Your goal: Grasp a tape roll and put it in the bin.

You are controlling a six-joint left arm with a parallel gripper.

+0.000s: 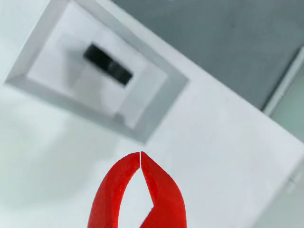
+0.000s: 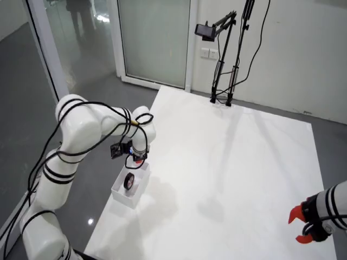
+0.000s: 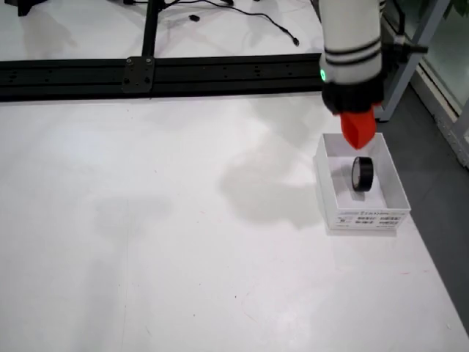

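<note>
A black tape roll (image 1: 108, 64) stands on its edge inside the white box-shaped bin (image 1: 71, 102). In the view that rides on the gripper, my red gripper (image 1: 141, 154) is shut, tips touching, with nothing between them, and it hangs above the bin. The view from the side shows the gripper (image 3: 360, 143) over the bin's far edge (image 3: 366, 218), a little above the tape roll (image 3: 361, 174). From above, the gripper (image 2: 137, 161) hangs over the bin (image 2: 123, 197) with the roll (image 2: 129, 181) in it.
The bin sits near the white table's edge, next to grey floor (image 2: 97, 179). A second arm's red gripper (image 2: 302, 226) rests at the table's opposite corner. A black rail (image 3: 146, 73) and a camera stand (image 2: 225, 59) line the far side.
</note>
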